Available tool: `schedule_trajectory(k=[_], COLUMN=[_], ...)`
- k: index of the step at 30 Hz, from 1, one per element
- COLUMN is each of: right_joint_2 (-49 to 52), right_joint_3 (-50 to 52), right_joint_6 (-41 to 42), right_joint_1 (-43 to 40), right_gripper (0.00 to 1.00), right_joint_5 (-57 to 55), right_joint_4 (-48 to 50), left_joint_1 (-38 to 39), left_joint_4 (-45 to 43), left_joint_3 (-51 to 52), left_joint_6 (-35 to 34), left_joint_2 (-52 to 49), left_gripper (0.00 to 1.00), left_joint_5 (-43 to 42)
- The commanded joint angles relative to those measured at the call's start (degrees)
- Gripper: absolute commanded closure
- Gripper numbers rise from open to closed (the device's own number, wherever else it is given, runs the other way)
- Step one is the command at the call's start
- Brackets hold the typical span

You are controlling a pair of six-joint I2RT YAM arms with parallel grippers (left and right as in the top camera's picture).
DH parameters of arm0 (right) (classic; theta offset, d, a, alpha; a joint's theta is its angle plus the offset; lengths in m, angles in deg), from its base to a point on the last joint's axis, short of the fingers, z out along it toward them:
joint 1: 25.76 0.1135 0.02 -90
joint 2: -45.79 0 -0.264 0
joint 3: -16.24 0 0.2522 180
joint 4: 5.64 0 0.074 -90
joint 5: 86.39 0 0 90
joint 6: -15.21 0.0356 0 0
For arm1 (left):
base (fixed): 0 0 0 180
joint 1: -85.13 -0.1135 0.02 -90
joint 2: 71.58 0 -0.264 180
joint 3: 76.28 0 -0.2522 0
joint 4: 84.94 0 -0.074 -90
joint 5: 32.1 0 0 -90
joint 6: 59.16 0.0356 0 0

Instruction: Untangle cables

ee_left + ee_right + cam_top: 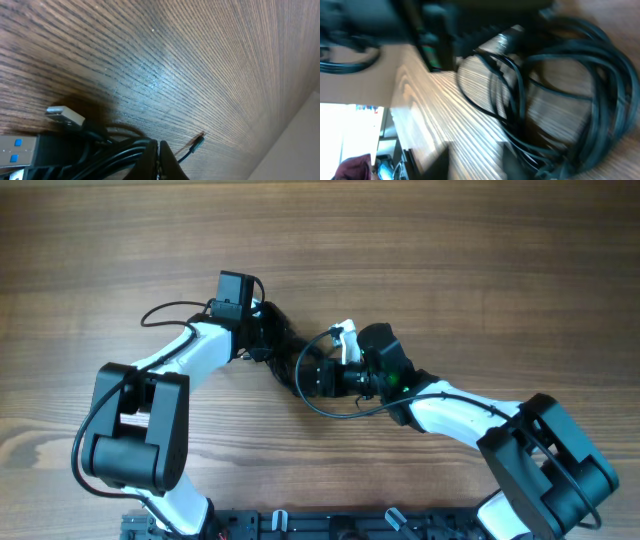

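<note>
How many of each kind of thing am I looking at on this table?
Robot arms: 2 (left arm, right arm)
Tangle of black cables: 1; single cords too knotted to count
Wooden table: 1
Total: 4

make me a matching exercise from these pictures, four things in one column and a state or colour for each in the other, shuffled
Things:
1. left gripper
2. right gripper
3. USB plug
4. table

States or colours:
a. brown wood grain
b. open
c. shut on the cables
d. silver metal end

Pairs: 1-c, 2-b, 3-d, 4-a
</note>
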State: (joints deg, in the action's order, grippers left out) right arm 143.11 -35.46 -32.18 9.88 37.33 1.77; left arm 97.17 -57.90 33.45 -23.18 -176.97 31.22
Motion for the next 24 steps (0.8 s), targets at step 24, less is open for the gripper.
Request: schedule_trajectory(k=[24], right_joint_2=[0.72], right_joint_3=[0.02], right_joint_6=[8.57], right_joint_1=[3.08], right_gripper=[0.78], right_joint_5=[-16.17], right_joint_4=[-11.43], left_joint_1=[0.42], left_joint_4=[0.17], left_joint_3=[0.26], left_joint_6=[1.31], left_joint_2=[-0.42], left_gripper=[0.91], left_joint_5=[-0.9])
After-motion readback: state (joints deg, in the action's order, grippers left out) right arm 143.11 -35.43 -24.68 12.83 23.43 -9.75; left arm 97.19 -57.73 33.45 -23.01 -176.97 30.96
